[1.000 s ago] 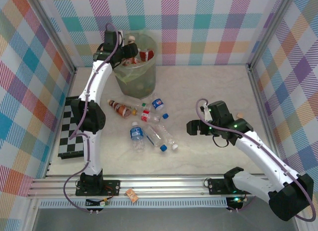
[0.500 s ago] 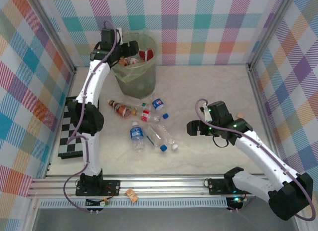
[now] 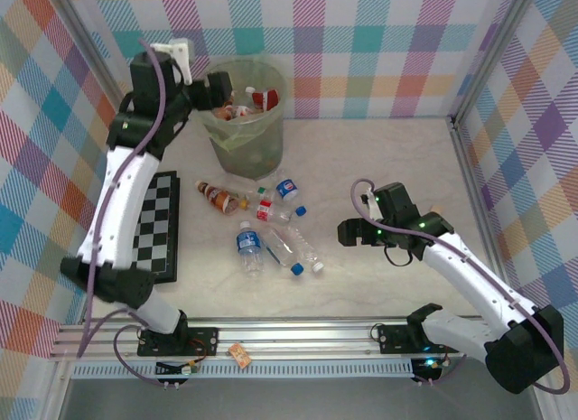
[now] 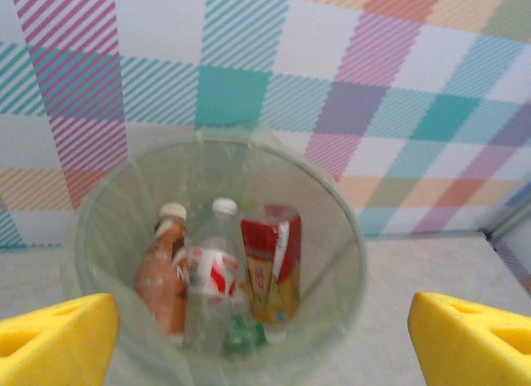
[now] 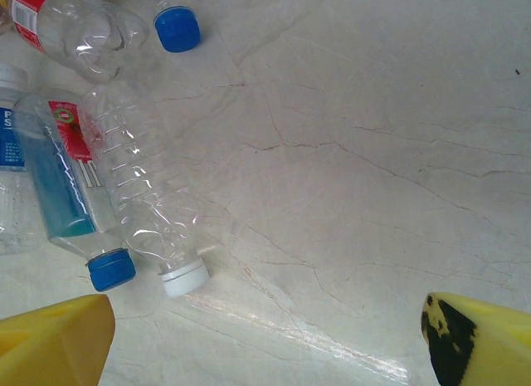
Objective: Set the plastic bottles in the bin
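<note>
The bin (image 3: 246,147): upright at the far left of the surface (image 3: 388,158), close to the checked back wall.
In the bin: a brown bottle (image 4: 162,278), a clear bottle with a red-and-white label (image 4: 211,274) and a red-labelled bottle (image 4: 270,266), side by side, the first two cap up, the last cap down.
The left hand (image 3: 219,86): raised just beside the bin's left rim, yellow fingers (image 4: 54,334) wide apart, nothing between them.
The right hand (image 3: 346,230): over bare surface, right of the loose bottles (image 3: 266,226), fingers spread wide, holding nothing.
The loose bottles: lying in a cluster just near of the bin. A brown one (image 3: 215,196) is at the left, a blue-labelled one (image 3: 249,242) nearest. A white-capped clear bottle (image 5: 145,187) lies touching a blue-capped one (image 5: 66,195).
The chessboard (image 3: 153,226): flat at the surface's left edge, beneath the left arm.
</note>
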{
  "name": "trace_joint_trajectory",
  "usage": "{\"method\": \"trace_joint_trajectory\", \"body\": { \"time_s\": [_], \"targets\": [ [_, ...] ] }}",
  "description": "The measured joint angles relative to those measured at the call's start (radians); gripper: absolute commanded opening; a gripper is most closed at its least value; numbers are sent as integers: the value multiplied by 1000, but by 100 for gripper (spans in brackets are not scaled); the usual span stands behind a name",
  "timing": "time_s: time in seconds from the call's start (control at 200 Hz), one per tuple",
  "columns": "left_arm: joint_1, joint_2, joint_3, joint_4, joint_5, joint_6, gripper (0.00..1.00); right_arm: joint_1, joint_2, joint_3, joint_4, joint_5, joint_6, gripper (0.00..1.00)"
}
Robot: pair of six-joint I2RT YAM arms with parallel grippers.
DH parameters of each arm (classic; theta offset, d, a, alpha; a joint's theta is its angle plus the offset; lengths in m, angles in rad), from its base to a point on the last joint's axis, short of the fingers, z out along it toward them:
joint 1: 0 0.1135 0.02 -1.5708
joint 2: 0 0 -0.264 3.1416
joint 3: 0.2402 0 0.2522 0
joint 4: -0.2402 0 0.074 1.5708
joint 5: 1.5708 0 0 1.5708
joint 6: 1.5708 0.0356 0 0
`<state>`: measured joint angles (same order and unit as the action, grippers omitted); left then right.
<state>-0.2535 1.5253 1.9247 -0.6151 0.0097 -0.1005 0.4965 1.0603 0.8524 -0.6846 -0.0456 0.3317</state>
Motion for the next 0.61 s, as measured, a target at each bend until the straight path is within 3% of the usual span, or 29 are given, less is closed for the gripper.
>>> {"method": "trace_joint_trajectory", "body": {
  "time_s": [0.14,0.32,0.505,0.605],
  "targets": [
    [-65,-178,-223,10,-48,-39,89,0,30,0,10,-3,-6,95],
    [-51,-312,-550,27,-106,-155,90,0,69,0,11,-4,-8,95],
    [88,-336,-930,215,10,-365,92,0,91,0,11,-4,-14,95],
    [169,-277,-1049,333,54,-476,92,0,96,0,10,-3,-21,95]
  ]
}}
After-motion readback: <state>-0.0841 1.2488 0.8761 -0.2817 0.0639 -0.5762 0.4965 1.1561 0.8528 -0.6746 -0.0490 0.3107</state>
